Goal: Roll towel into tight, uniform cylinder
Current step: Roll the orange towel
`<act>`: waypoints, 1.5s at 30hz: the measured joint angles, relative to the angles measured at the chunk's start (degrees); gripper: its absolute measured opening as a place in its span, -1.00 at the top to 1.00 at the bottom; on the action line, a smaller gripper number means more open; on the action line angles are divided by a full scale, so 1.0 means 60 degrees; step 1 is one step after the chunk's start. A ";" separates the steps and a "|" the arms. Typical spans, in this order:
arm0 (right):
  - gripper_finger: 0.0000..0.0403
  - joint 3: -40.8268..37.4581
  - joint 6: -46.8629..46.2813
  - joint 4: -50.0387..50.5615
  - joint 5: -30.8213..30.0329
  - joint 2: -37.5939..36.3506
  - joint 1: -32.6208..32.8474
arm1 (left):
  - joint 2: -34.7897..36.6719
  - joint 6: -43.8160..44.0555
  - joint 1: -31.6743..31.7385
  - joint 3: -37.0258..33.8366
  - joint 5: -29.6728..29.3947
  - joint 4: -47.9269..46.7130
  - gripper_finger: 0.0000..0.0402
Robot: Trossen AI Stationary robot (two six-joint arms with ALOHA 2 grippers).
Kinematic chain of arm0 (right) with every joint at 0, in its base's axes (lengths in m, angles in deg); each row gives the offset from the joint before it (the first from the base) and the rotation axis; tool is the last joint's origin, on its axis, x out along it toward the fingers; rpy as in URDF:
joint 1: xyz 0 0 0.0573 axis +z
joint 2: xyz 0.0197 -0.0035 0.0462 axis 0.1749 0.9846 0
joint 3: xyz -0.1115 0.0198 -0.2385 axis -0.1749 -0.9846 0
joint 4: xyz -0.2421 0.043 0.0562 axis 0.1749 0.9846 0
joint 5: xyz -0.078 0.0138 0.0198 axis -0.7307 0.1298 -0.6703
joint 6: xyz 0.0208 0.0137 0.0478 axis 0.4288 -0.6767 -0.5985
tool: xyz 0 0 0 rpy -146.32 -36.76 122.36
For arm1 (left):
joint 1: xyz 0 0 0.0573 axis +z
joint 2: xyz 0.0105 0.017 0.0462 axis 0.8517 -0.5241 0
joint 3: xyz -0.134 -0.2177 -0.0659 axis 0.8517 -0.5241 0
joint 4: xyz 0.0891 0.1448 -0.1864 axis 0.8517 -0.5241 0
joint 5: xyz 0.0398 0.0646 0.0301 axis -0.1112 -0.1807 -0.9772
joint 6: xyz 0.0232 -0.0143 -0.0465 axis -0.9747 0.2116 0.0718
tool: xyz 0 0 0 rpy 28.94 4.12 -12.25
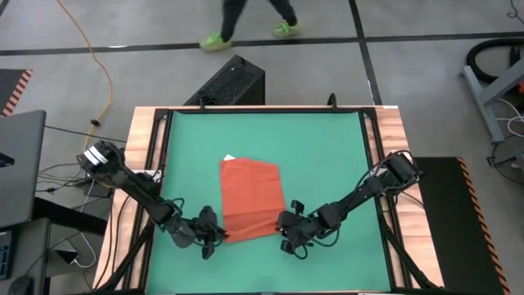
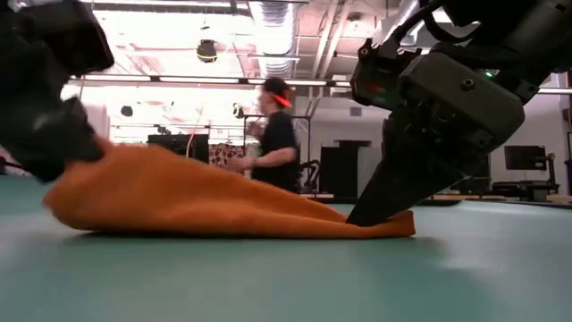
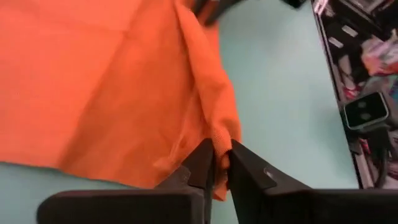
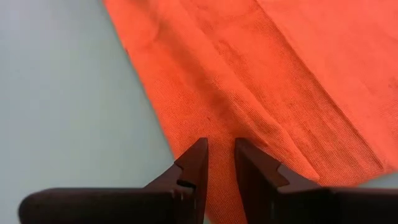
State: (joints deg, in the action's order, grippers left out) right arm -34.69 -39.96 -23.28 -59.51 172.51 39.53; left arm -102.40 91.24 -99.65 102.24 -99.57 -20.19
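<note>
The orange-red towel (image 1: pixel 251 199) lies on the green mat (image 1: pixel 327 156), with its white tag (image 1: pixel 228 158) at the far left corner. My left gripper (image 1: pixel 214 233) is shut on the towel's near left corner, which is raised in the low view (image 2: pixel 98 165). My right gripper (image 1: pixel 284 221) is at the near right corner, part open around the towel, its fingertips down on the mat (image 2: pixel 380 215). My left gripper pinches a bunched fold of the towel at its near left corner (image 3: pixel 219 149) between its two fingers. That corner is lifted off the mat and the cloth slopes down from it (image 2: pixel 223 201) to the mat. My right gripper has the towel's near edge by the right corner (image 4: pixel 219 146) in the narrow gap between its two fingers. The fingers (image 2: pixel 393 192) slant down from the right. The corner (image 2: pixel 402 225) lies low on the mat.
Wooden table rims (image 1: pixel 391 139) run beside the mat. A black box (image 1: pixel 233 82) stands beyond the far edge. A person (image 2: pixel 273 134) is in the room behind the table, and feet show on the floor (image 1: pixel 217 39).
</note>
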 joint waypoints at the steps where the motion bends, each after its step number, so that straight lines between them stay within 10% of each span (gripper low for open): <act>1: 0.50 0.0000 -0.0009 0.0003 0.0002 0.0002 0.0005 | 0.0231 -0.0099 -0.0011 0.0001 -0.0172 -0.0207 0.83; 17: 0.50 -0.0015 -0.0045 0.0078 0.0076 0.0013 0.0015 | 0.0805 0.0528 -0.0544 0.0037 -0.0101 -0.1623 0.71; 24: 0.50 -0.0022 -0.0042 0.0055 0.0080 0.0018 0.0015 | 0.0499 -0.3535 -0.1799 0.1063 -0.3872 -0.1375 0.82; 29: 0.50 -0.0025 -0.0028 0.0040 0.0095 0.0024 0.0015 | -0.0935 -0.5147 -0.1622 0.1704 -0.3420 -0.1223 0.98; 45: 0.50 -0.0029 -0.0009 0.0036 0.0100 0.0027 0.0015 | -0.2244 -0.3500 -0.1143 0.2441 -0.3874 -0.3100 1.00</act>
State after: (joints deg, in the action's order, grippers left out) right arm -34.86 -40.02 -23.06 -58.91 172.67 39.61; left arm -115.86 70.23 -106.51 116.89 -122.81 -38.79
